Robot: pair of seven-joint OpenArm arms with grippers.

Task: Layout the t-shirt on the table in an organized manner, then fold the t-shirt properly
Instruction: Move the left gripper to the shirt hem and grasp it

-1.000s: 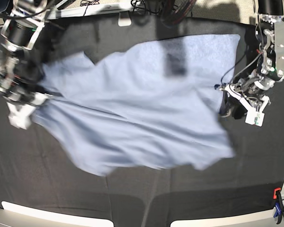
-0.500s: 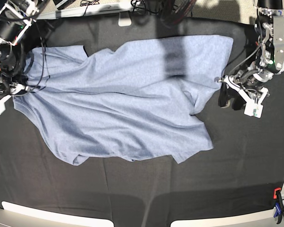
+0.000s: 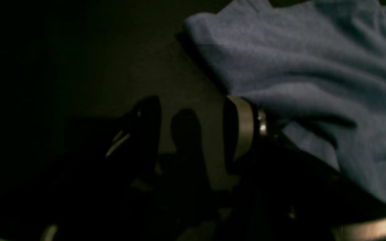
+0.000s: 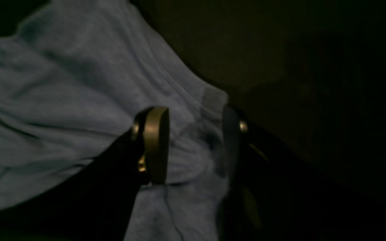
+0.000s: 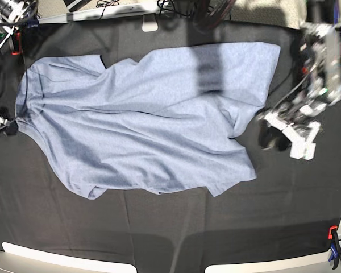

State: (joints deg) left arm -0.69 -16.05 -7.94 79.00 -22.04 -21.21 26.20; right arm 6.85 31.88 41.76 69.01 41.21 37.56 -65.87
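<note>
Black tabletop [image 5: 170,239] underneath, t-shirt [image 5: 153,122] sprawled rumpled across its middle. Right claw [image 4: 193,144] sits at the shirt's edge, fingers spread, cloth lying loose between them. Left claw [image 3: 186,134] just off the shirt's opposite edge, spread wide, gripping nothing.

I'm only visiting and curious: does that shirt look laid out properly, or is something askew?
Not neatly yet. The t-shirt lies spread on the table but skewed and wrinkled: long creases run across it, its lower edge is ragged, and a flap near the edge facing the left tool is tucked under. No lettering shows. Nothing looks torn.
</note>
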